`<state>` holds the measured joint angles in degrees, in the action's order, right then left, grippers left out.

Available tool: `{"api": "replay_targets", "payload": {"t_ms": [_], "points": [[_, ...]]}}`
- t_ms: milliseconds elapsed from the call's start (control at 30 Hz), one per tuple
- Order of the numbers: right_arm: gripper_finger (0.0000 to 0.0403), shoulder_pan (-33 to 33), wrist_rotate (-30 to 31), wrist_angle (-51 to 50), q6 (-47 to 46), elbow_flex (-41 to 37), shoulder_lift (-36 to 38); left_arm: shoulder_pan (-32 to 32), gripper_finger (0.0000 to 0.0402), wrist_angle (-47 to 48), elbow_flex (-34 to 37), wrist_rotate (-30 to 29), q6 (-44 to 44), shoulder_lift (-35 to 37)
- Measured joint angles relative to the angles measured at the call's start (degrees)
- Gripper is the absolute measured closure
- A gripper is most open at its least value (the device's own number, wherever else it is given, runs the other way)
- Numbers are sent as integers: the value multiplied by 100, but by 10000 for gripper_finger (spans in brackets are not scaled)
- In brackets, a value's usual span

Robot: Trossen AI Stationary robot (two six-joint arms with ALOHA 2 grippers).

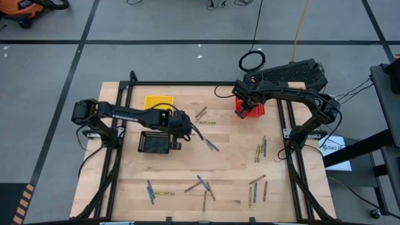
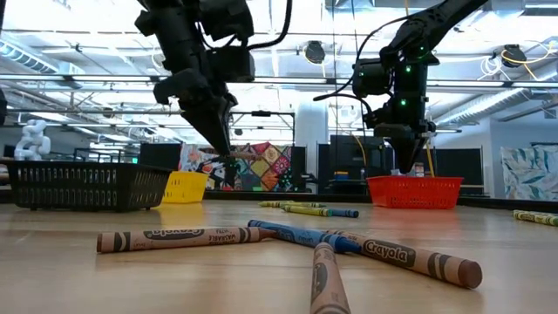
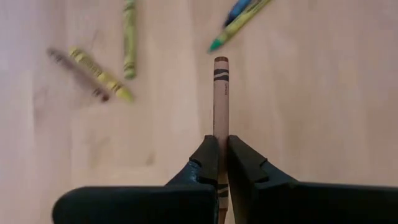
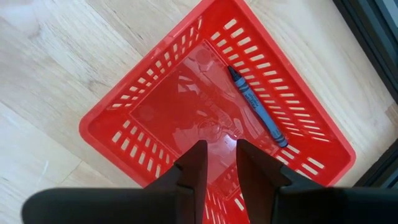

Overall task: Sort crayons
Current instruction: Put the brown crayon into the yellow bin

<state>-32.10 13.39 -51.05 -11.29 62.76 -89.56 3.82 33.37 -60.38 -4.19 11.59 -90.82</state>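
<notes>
Brown wax is what your left gripper (image 3: pixel 217 163) has: its fingers are clamped on a paper-wrapped brown crayon (image 3: pixel 220 93), which sticks out on both sides of the tips with most of its length free. In the high view that gripper (image 1: pixel 181 125) hangs above the bare wood just beside the black mesh basket (image 1: pixel 154 142), with the small yellow mesh basket (image 1: pixel 158 100) a little further back.

Your right gripper (image 4: pixel 219 163) hovers over the red mesh basket (image 4: pixel 155 93) with its fingers apart and nothing between them; a single blue crayon (image 4: pixel 256 106) already lies on the basket floor.

The rest of the crayons are scattered over the wooden table (image 1: pixel 231 169): a crossed brown-and-blue cluster (image 2: pixel 296 244) near the front edge, yellow-green ones (image 1: pixel 258 152) toward the right, and more by the back.

Watch the grip first. You hold the crayon near its middle, but it may still pivot or slide out as the arm swings, and it could roll away among the loose ones. If you release over a rim instead of the basket's middle, the stick can bounce out or lodge in the mesh. Choose the basket deliberately; I cannot tell which one brown belongs in. Keep both arms well apart over the table's middle.
</notes>
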Motion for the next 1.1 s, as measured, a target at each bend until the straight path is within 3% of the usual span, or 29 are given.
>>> {"api": "replay_targets", "payload": {"t_ms": [600,1100], "points": [[330,0,0,-1,-1,0,0,1427,394,999,0,43,585,28],[330,0,-2,-4,-71,0,0,2639,394,1314,0,95,1039,562]]}}
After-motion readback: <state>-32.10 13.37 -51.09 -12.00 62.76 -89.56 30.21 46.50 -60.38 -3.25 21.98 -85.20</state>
